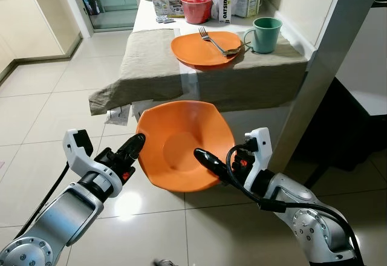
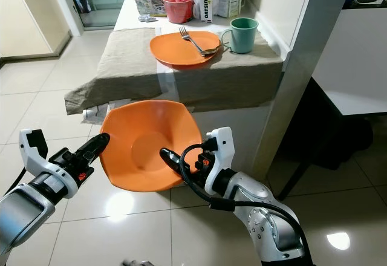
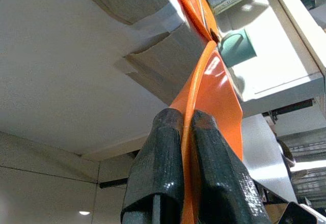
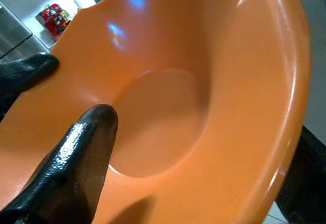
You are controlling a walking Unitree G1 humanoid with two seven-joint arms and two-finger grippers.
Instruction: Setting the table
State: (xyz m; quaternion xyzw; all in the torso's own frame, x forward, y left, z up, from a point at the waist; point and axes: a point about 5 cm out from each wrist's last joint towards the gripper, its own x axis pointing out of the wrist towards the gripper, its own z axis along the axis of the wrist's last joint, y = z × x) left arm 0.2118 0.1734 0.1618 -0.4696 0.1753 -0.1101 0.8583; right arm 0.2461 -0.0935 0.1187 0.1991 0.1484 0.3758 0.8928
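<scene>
- We hold a wide orange plastic bowl with a faceted rim (image 1: 181, 142) between our two arms, above the pale tiled floor (image 1: 42, 127) and just in front of the near edge of the surface draped in a grey-brown linen cloth (image 1: 151, 66).
- The bowl is tilted, its open hollow facing up and towards us, its far rim raised towards the surface.
- Our left tool (image 3: 186, 132) is nearly shut, pinching the bowl's thin left rim between its two black fingers; the wrist view shows this edge-on.
- Our right tool (image 1: 205, 157) has one black finger (image 4: 76, 152) lying inside the bowl's hollow; the other finger is hidden behind the wall, so it stands open around the right rim.
- On the surface sit a second orange plate (image 1: 205, 48) with a metal fork (image 1: 211, 41) across it and a green mug (image 1: 266, 33) just beside it.
- Behind these, a pink tub (image 1: 196, 9) and cartons are partly cut off.
</scene>
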